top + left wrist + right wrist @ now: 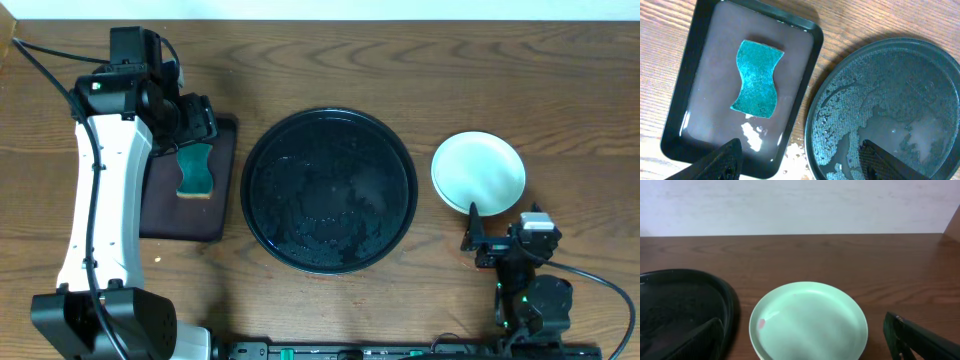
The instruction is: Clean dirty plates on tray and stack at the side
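Observation:
The round black tray point(328, 190) lies mid-table, wet with beaded water point(900, 100) and holding no plates. The plates point(478, 172) sit stacked on the wood to its right. The top one is pale turquoise point(807, 322) with a small red spot near its left rim, and another rim shows beneath it. My right gripper point(500, 232) hovers just in front of the stack, open and empty point(810, 347). My left gripper point(198, 125) hangs open and empty point(800, 167) over the far end of the brown tray, with its fingertips point(722, 160) apart.
A teal sponge point(757, 79) lies on the small rectangular dark brown tray point(170, 215), left of the round tray. Water droplets point(795, 150) sit on the wood between the two trays. A white wall point(800, 205) bounds the table's far edge.

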Motion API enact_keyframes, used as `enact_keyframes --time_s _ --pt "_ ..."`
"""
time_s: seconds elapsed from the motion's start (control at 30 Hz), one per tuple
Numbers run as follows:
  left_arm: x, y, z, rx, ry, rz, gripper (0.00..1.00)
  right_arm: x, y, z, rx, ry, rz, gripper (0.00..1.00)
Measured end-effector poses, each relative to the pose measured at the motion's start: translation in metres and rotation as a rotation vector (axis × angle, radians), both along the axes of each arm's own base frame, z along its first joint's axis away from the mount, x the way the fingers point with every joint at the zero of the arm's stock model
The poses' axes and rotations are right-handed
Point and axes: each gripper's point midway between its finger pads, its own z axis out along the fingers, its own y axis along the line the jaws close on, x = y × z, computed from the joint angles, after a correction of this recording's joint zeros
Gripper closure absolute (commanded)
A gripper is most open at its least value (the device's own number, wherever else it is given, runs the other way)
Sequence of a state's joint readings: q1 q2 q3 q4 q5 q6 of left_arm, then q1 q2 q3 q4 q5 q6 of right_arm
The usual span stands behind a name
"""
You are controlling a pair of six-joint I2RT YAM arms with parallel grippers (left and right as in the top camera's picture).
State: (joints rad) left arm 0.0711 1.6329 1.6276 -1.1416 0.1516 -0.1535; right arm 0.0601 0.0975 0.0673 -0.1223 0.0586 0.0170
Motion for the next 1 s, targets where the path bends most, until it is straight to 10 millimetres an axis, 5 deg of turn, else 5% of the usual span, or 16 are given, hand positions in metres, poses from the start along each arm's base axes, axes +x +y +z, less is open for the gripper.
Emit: enact_keyframes --time_s 1.0 --pt "0.0000 0.0001 0.0000 0.000 0.000 0.000 0.25 -0.0022 0.0010 0.0042 0.004 -0.059 0.007 0.01"
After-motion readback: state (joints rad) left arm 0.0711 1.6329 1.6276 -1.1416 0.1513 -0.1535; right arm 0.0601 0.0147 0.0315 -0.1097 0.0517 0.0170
